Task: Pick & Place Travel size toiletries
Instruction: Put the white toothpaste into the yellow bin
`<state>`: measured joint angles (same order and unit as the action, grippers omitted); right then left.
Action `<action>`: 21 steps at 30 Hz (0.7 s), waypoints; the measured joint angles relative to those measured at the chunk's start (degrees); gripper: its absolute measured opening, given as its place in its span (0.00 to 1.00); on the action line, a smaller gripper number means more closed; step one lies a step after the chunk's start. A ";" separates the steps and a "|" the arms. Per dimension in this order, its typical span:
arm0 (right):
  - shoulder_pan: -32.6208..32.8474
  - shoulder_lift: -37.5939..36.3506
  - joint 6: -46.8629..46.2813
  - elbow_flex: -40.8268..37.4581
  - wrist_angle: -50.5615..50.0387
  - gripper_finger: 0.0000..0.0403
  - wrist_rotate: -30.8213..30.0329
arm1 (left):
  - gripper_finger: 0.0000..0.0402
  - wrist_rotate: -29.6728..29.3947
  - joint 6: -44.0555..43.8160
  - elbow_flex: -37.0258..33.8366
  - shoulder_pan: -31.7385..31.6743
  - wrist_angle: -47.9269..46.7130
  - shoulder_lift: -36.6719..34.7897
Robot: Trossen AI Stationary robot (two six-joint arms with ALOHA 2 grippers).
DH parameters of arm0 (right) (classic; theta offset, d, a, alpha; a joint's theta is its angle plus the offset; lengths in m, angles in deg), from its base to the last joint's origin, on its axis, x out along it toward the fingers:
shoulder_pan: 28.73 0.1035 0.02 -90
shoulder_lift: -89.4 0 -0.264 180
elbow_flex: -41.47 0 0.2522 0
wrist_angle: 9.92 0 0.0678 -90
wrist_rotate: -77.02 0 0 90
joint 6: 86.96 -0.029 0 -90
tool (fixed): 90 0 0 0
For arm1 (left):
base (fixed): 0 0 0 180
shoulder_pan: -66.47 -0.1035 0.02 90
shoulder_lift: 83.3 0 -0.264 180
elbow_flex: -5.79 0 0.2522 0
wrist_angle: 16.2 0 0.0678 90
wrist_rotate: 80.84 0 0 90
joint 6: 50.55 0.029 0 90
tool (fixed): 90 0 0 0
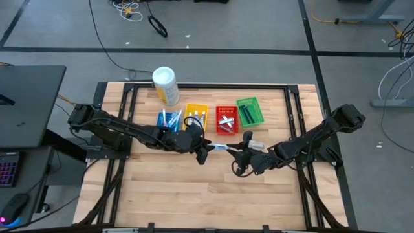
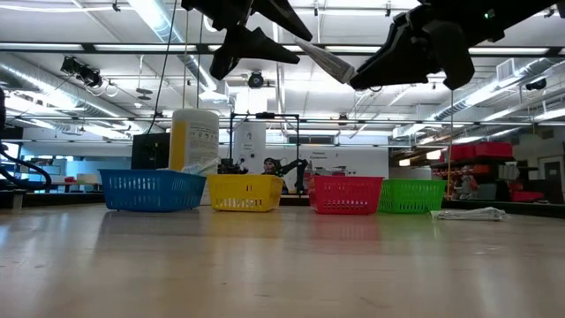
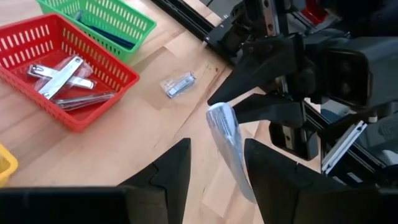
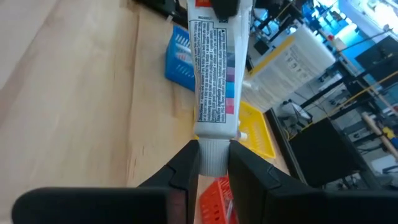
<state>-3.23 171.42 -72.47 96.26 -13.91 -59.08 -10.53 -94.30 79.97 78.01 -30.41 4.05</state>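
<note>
A white toothpaste tube [image 1: 220,147] with small print hangs in the air over the table's middle, between my two grippers. My right gripper [image 1: 238,150] is shut on it. My left gripper [image 3: 214,149] is open, one finger on each side of the tube's [image 3: 227,140] other end. In the low view the tube [image 2: 325,59] slants high above the wood. A small clear packet [image 3: 178,84] lies flat on the table near the red basket. My right gripper [image 4: 213,149] pinches the tube's white cap end [image 4: 212,157] between its two fingers, which lie along the tube. The tube is lifted clear and sticks out beyond the fingers toward my left gripper. My left gripper: a dark finger [image 4: 225,6] covers the tube's far end, and I cannot tell if it touches.
A row of small baskets stands at the far side: blue [image 1: 169,120], yellow [image 1: 196,116], red [image 1: 226,120] with metal items, green [image 1: 250,111]. A white-and-yellow canister [image 1: 165,85] stands behind the blue one. Bare wood lies toward the near edge.
</note>
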 joint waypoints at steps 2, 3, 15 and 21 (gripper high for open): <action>0.00 0.00 1.58 0.00 0.95 0.19 -0.04 | 0.39 0.03 0.99 0.00 -0.06 0.04 0.00; -0.02 0.00 2.00 0.00 1.33 0.19 -0.07 | 0.39 0.02 1.70 0.00 -0.14 0.04 0.00; -0.04 0.00 2.50 0.00 2.13 0.19 -0.22 | 0.21 -0.16 3.71 0.00 -0.11 0.02 0.00; -0.26 0.00 2.50 0.00 2.12 0.19 -0.35 | 0.10 -0.41 3.69 0.00 -0.11 0.02 0.00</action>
<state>-3.49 171.42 -69.97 96.26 -11.79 -59.43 -10.94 -90.61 79.97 77.89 -30.38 4.05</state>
